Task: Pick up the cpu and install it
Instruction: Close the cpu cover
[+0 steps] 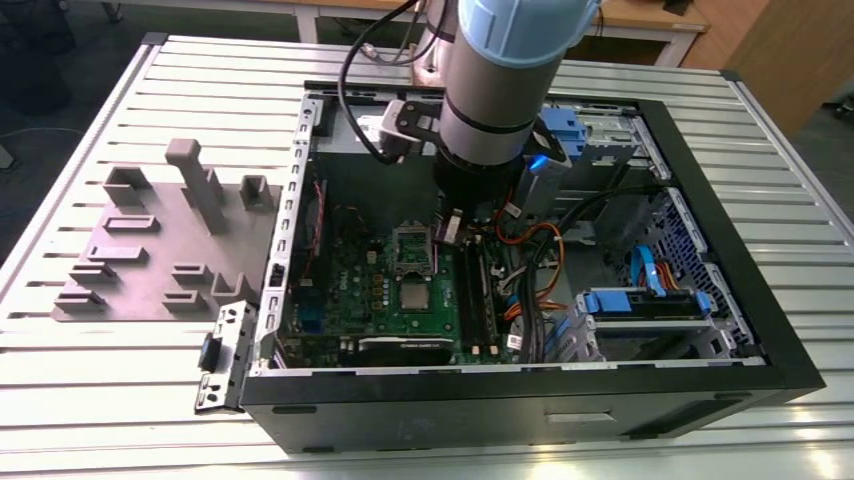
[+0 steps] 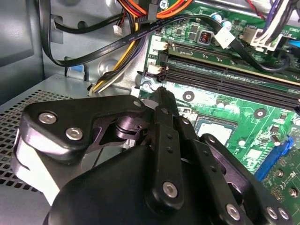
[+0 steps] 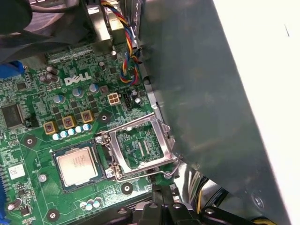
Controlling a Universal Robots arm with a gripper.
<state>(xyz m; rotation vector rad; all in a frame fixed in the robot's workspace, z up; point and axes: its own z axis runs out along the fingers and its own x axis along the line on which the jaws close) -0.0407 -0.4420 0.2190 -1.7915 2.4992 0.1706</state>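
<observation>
The cpu is a small pale silver square lying flat in its socket on the green motherboard; it also shows in the exterior view and partly in the second wrist view. Beside it the silver socket frame stands flipped open over a patch of green board. My black gripper hovers above the board just past that frame, close to the cable bundle. Its fingers look shut together with nothing between them. The arm reaches down into the open computer case.
Grey plastic fixture blocks stand on the slatted table at the exterior view's left. Inside the case are orange and black cables, blue drive brackets and long memory slots. A grey metal case wall rises close beside the socket.
</observation>
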